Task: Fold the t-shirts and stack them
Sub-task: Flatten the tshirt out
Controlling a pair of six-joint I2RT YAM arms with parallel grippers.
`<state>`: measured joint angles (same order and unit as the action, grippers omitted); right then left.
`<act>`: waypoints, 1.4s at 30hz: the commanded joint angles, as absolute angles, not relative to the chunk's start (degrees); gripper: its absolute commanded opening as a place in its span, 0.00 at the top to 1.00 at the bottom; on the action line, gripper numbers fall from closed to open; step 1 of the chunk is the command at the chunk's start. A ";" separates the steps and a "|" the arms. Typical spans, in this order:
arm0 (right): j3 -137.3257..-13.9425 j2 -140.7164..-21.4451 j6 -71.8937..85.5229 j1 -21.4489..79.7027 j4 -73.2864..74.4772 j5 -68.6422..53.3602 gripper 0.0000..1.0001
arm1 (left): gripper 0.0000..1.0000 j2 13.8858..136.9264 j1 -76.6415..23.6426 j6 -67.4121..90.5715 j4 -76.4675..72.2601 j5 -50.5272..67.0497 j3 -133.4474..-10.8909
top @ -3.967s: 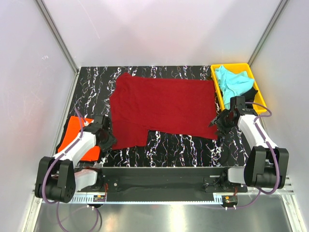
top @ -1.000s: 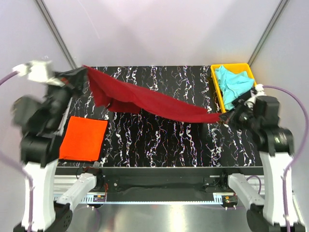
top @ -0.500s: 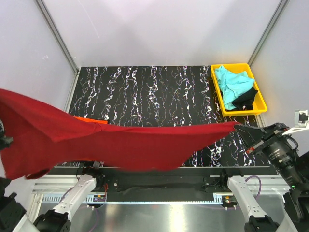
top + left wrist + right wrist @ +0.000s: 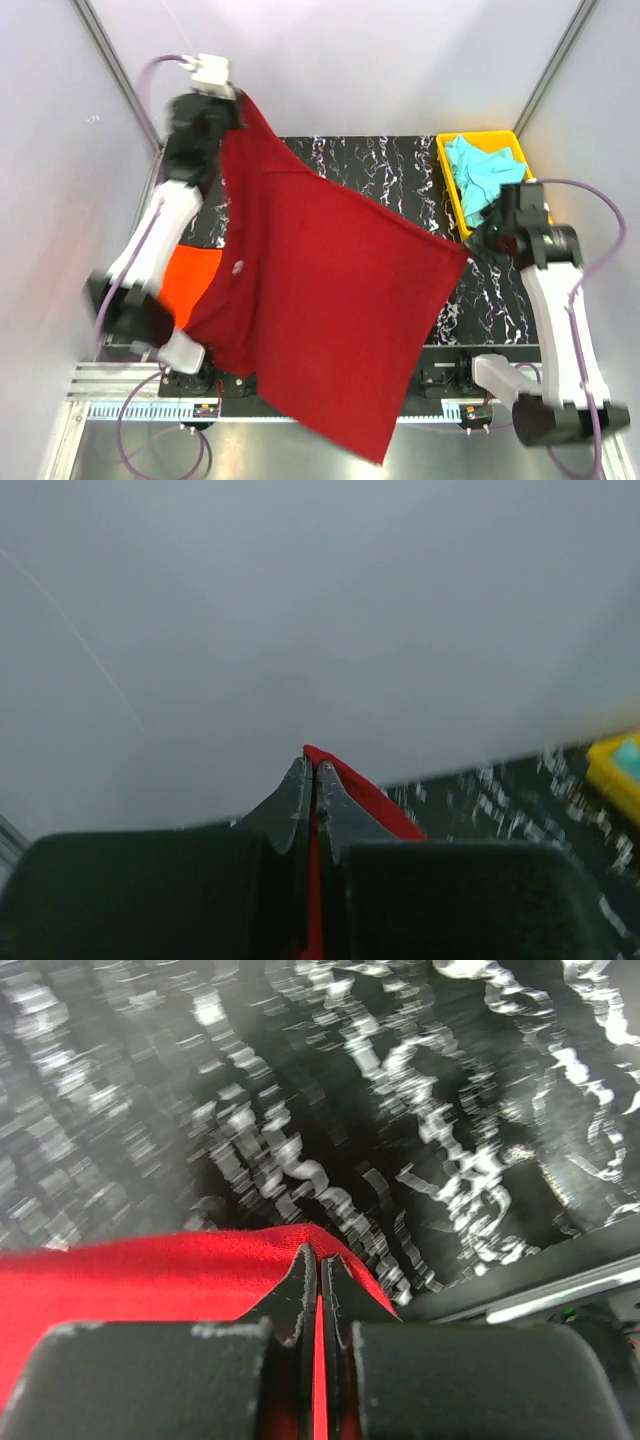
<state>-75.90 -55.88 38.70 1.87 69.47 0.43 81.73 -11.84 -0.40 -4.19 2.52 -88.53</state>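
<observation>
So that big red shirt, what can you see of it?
The dark red t-shirt is plain soft cloth with a small white neck label. It hangs spread in the air above the table, one end pinched in the left pincer held high, another in the right pincer lower down. From above, its free corner reaches past the table's near edge, hiding part of an orange shirt.

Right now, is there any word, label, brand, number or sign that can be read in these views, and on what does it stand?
None can be read.
Small white neck label on the large dark red cloth t-shirt: too small to read.
</observation>
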 commanded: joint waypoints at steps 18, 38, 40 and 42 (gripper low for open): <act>-68.74 -88.33 34.89 -14.33 51.95 17.32 1.00 | 1.00 134.12 -13.09 22.06 -18.99 10.72 -116.28; -70.04 -91.49 31.47 -14.33 48.87 13.45 1.00 | 1.00 131.48 -15.29 27.07 -15.82 10.19 -113.20; -70.49 -91.93 31.29 -14.33 48.87 12.57 1.00 | 1.00 131.48 -15.38 27.24 -15.47 10.72 -113.20; -71.10 -92.37 31.03 -14.33 48.78 11.96 1.00 | 1.00 131.48 -15.29 27.77 -15.73 11.25 -113.12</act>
<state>-68.29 -91.81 32.42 -14.11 49.28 12.82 135.59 -15.51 26.94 -12.97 10.76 -113.12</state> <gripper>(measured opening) 0.014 0.015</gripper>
